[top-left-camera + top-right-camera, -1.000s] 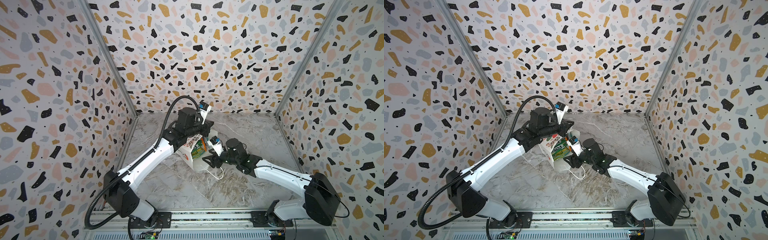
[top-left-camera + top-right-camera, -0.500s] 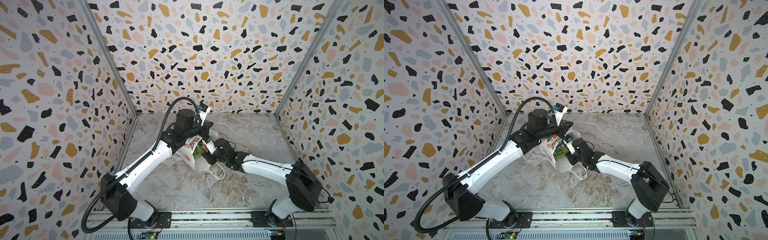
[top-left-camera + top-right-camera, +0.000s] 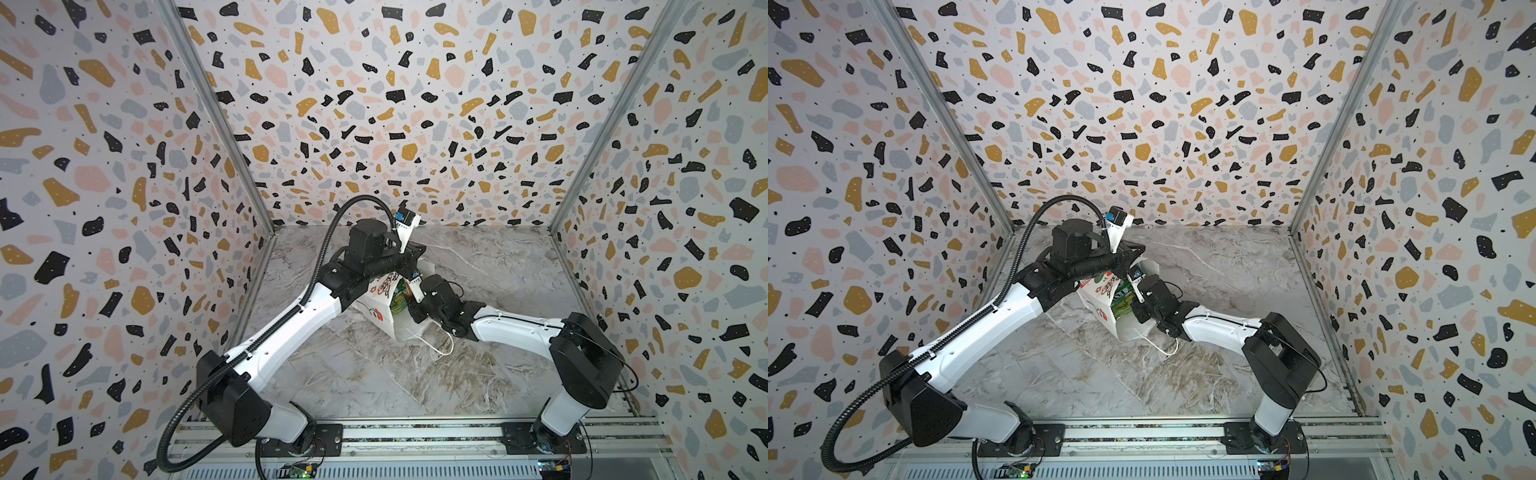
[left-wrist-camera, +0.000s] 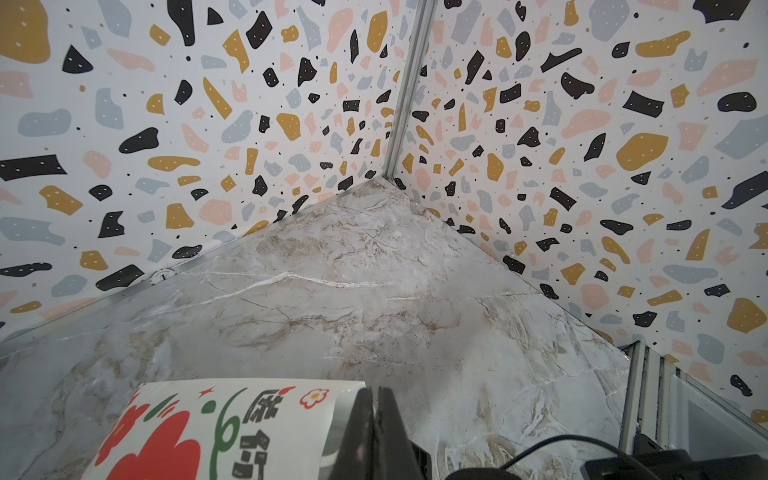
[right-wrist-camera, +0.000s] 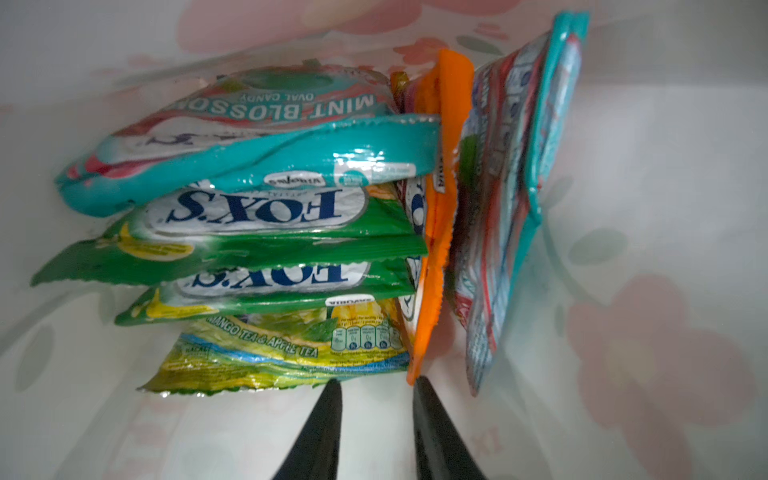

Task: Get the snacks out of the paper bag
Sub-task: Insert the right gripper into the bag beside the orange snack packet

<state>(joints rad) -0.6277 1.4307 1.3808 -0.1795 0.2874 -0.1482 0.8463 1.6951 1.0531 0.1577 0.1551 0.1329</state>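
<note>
The grey marbled surface (image 3: pixel 374 374) carries the white paper gift bag with the red flower print (image 3: pixel 376 305), which is tipped over with its mouth toward the right arm. The largest risk lies with this bag. The left end effector (image 4: pixel 376 409) has its jaws pressed together, apparently pinching only an edge of the paper. A firm pull from inside could therefore drag the bag out of that hold or tear the thin wall. All the snacks sit inside the bag. The right wrist view shows a face-to-face stack of flat glossy FOX'S packets (image 5: pixel 270 232), with an orange packet (image 5: pixel 440 208) and a teal-and-red packet (image 5: pixel 519 187) on edge beside it. The right end effector (image 5: pixel 376 384) is inside the bag with its jaws part-way apart and nothing between them. The green-yellow mango-tea packet (image 5: pixel 282 353) ends just short of one fingertip, and the orange packet's corner sits at the other. Closing from here could miss altogether or catch only a corner that slides off the slick film. It could also nip two packets at once, or trap the bag's lining along with a packet. The smallest hazard is the white cord handle (image 3: pixel 436 351), which loops on the surface beside the right wrist and could snag as the arm draws back.
</note>
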